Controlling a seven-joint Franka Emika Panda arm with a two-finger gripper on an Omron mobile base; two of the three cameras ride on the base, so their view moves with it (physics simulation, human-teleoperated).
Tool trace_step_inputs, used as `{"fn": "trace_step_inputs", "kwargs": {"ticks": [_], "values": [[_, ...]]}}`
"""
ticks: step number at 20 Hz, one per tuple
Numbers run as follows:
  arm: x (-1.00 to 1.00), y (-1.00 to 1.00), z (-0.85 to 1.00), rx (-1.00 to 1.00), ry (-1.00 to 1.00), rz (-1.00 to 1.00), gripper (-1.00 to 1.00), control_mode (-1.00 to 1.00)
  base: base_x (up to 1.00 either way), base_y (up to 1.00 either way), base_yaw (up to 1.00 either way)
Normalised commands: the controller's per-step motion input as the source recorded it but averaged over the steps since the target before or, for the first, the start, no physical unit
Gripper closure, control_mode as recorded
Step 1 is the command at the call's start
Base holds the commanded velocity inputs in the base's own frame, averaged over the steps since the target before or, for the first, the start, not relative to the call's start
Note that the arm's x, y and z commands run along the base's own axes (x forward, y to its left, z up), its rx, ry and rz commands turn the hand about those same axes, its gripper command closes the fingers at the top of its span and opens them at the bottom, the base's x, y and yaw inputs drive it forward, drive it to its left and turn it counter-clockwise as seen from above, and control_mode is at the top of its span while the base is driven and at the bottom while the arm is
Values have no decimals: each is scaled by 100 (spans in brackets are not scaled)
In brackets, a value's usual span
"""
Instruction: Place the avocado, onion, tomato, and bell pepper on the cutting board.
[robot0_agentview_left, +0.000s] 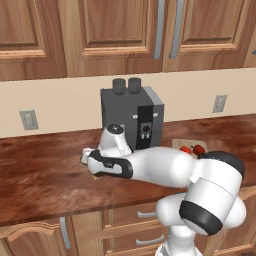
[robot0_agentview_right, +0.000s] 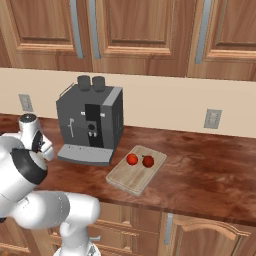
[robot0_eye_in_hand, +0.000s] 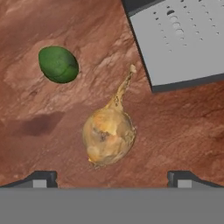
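avocado (robot0_eye_in_hand: 58, 64): upper left of the hand view, lying loose on the worktop (robot0_eye_in_hand: 183, 127), well apart from the claw
onion (robot0_eye_in_hand: 108, 134): centre of the hand view, low in the frame, on bare worktop just above and between the two dark tips
onion axis: bulb low, thin stalk running up and slightly right toward the grey tray of the coffee machine (robot0_eye_in_hand: 179, 39); the long axis is close to upright in this frame, so it crosses the line between the tips
claw (robot0_eye_in_hand: 112, 179): spread wide and empty, one tip at lower left, one at lower right, the onion between them but not touched
next move, as a guess: straight ahead onto the bulb, closing across its round body, not the stalk
cutting board (robot0_agentview_right: 120, 180): centre right of the right base view, beside the machine
tomato (robot0_agentview_right: 132, 159): on the board
bell pepper (robot0_agentview_right: 148, 161): on the board, just right of the tomato
left to do: avocado and onion
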Motion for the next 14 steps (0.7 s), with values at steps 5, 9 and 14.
{"fn": "trace_step_inputs", "kwargs": {"ticks": [5, 9, 14], "values": [[6, 0, -15, 0, 8, -3, -100, -100, 0, 0, 0], [1, 1, -12, 0, 6, -4, -100, -100, 0, 0, 0], [0, 6, -15, 0, 1, -4, -100, -100, 0, 0, 0]]}}
